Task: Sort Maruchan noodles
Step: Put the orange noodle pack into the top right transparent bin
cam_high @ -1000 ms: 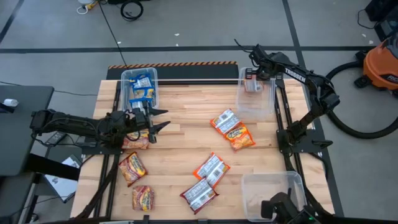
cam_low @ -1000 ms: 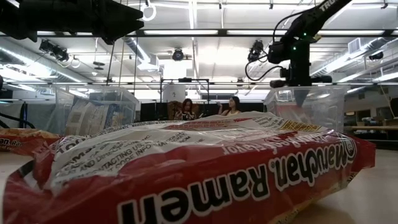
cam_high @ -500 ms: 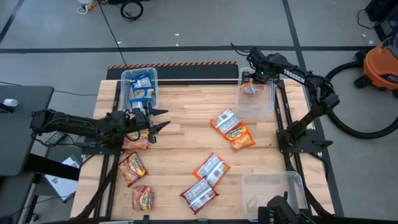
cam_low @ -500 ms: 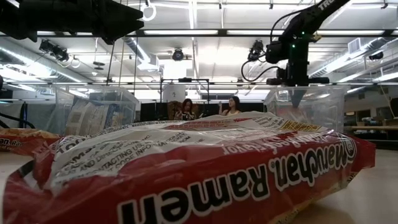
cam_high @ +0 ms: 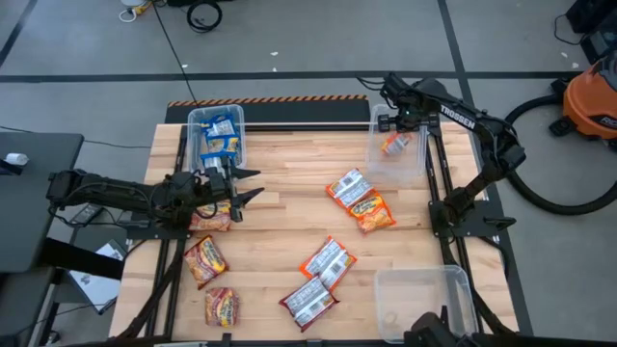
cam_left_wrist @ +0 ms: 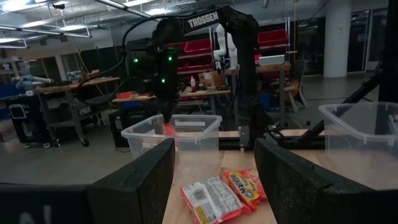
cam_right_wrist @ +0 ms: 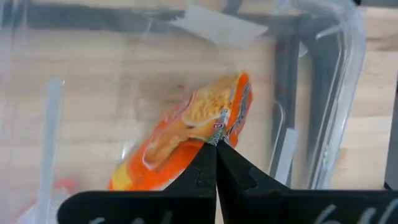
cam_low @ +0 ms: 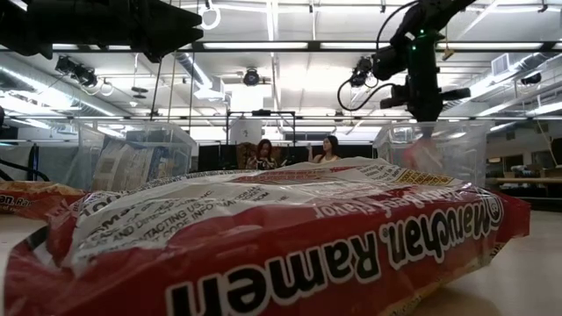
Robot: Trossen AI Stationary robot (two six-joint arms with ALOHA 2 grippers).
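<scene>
Grey concrete floor [cam_high: 308, 48] with dark seams surrounds the pale wooden plank tabletop [cam_high: 289, 183], whose far edge carries a black-and-orange hazard stripe [cam_high: 268, 99]. At far left stands a dark side table [cam_high: 29, 193]. The left claw [cam_high: 246, 186] hangs over the tabletop's left part with its fingers spread and nothing between them. Behind it, a clear plastic bin [cam_high: 216, 135] at the far left corner holds blue-and-yellow flat ramen packets [cam_high: 220, 138]. Three orange-red ramen packets [cam_high: 205, 260] lie along the left edge, near the front. Red packets showing white-silver backs [cam_high: 320, 280] lie at front centre, with two more packets [cam_high: 360, 200] further right. A second clear bin [cam_high: 397, 145] sits at the far right corner; the right claw [cam_high: 390, 120] hangs over it, its fingertips pressed together in the wrist view on the edge of an orange packet [cam_right_wrist: 186, 134] hanging down into the bin. A third clear bin [cam_high: 424, 299] sits at front right. An orange shop vacuum [cam_high: 590, 96] stands on the floor beyond. Two people [cam_low: 294, 151] are in the background under ceiling strip lights.
</scene>
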